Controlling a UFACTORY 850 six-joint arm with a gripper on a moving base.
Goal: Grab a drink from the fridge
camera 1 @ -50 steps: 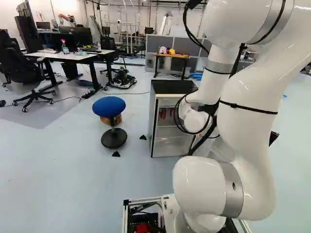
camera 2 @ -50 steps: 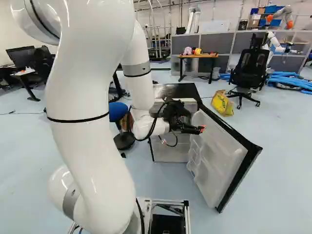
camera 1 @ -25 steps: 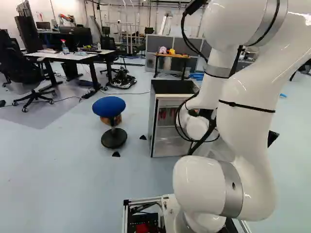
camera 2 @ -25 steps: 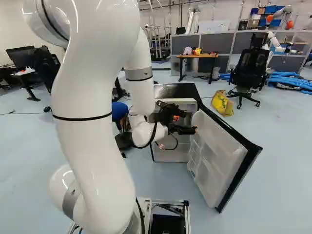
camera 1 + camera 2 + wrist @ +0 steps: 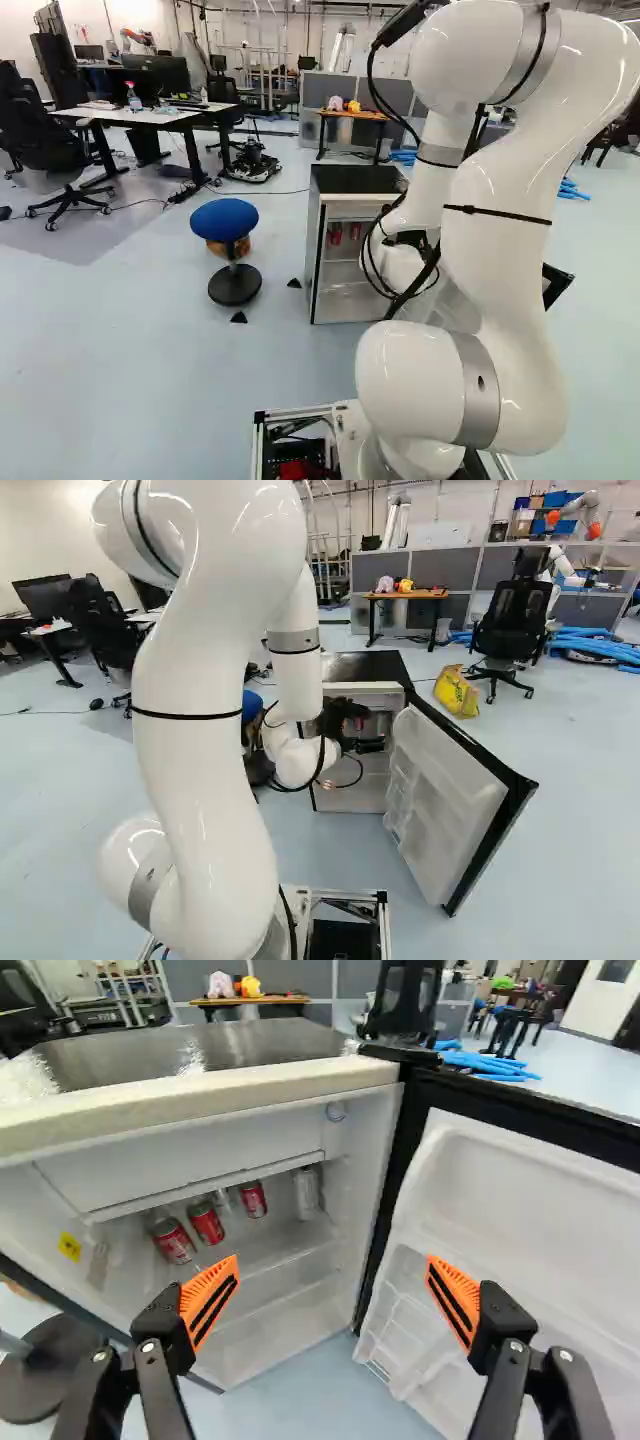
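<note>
Jaws spread | red cans (image 5: pixel 206 1222) in open fridge (image 5: pixel 220 1098) | ahead, beyond jaw farther from door (image 5: pixel 540 1200)

bright | glints on arm (image 5: pixel 200 770) | glare on fridge top (image 5: pixel 250 1045)

A pale blue floor (image 5: pixel 120 340) runs back to grey partition panels (image 5: pixel 447 568) and a white wall (image 5: pixel 160 18), all evenly lit. Before the panels, a wooden-topped table (image 5: pixel 430 595) carries a pink toy (image 5: pixel 385 584) nearer its left edge and a yellow toy (image 5: pixel 405 585) just beside. A black office chair (image 5: pixel 514 620) and yellow bag (image 5: pixel 457 692) stand at its right; a blue-seated stool (image 5: pixel 225 218) stands near a white desk (image 5: pixel 160 117).
</note>
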